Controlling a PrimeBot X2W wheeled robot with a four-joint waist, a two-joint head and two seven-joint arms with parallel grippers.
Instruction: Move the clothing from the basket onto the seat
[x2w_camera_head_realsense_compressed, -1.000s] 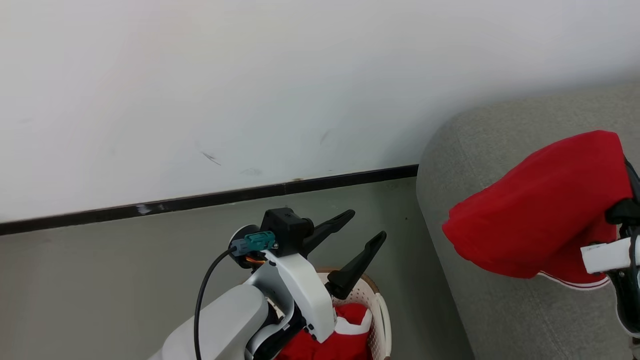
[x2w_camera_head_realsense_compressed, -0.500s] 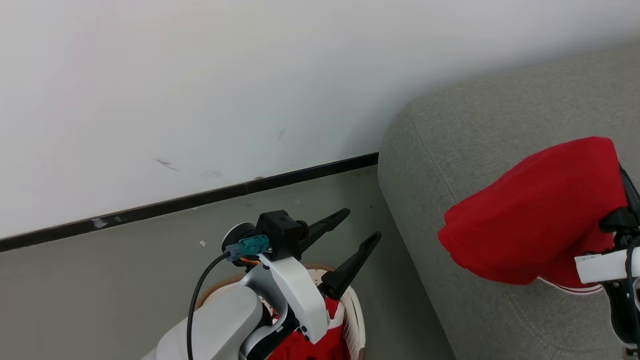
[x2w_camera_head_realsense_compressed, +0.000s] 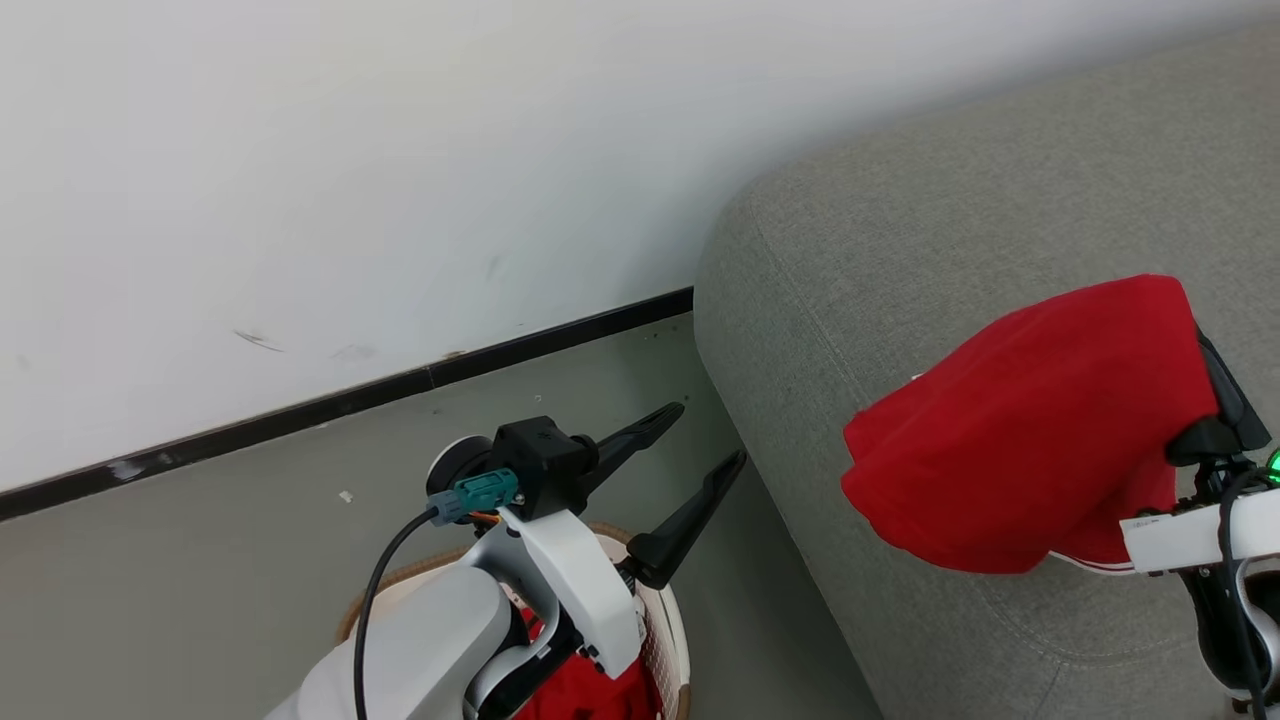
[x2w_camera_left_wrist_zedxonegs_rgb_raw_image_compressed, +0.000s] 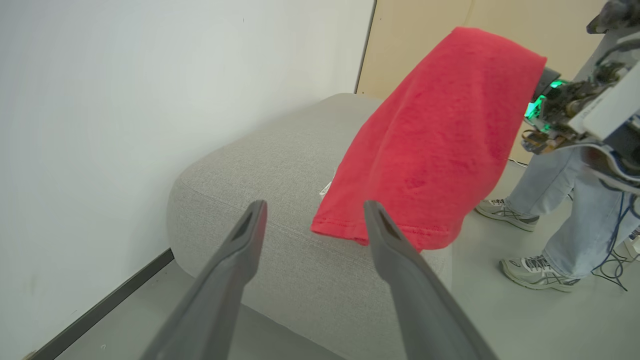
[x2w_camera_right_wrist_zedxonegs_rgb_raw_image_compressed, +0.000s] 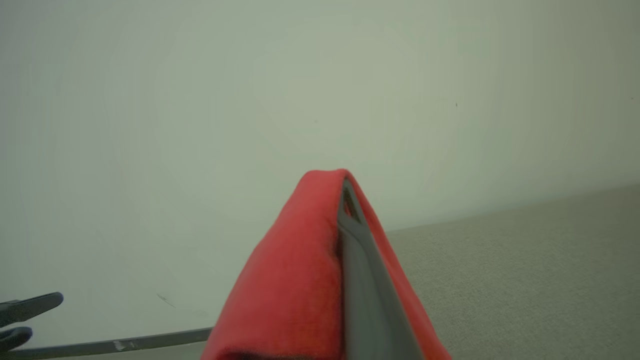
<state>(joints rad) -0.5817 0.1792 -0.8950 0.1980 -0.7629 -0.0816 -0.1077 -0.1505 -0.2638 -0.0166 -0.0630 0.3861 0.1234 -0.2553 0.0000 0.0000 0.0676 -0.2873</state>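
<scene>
Right tool (x2w_camera_right_wrist_zedxonegs_rgb_raw_image_compressed: 342, 200) is closed on the red garment (x2w_camera_head_realsense_compressed: 1020, 450). The cloth is draped over the tip, so the wrist view shows me one finger and I'm reading the pinch from how the fabric hangs. The garment is up in the air over the seat (x2w_camera_head_realsense_compressed: 900, 250), near the corner by the wall. Can't tell from the left wrist view whether the lower hem touches the cushion.

Left tool (x2w_camera_head_realsense_compressed: 710, 433) is open and empty, hovering above the basket (x2w_camera_head_realsense_compressed: 662, 640), just beside the end of the seat. More red clothes (x2w_camera_head_realsense_compressed: 590, 690) are in the basket, so by my count this is one piece of several.

Step in hand is the drop-off. My plan:
- Carry it further in over the cushion before releasing. This near the rounded corner, the hanging half could drag the lot onto the floor.
- Lower until the hem lands and the fabric goes slack, then open.
- Back the tool out along its own fingers, not straight up (cloth is hooked over the tip and will likely ride along otherwise).
- Leave the left tool parked where it is, clear of the swing.

Person's legs (x2w_camera_left_wrist_zedxonegs_rgb_raw_image_compressed: 565, 200) are past the far side of the seat. Well apart, but I'd keep the arc short.
</scene>
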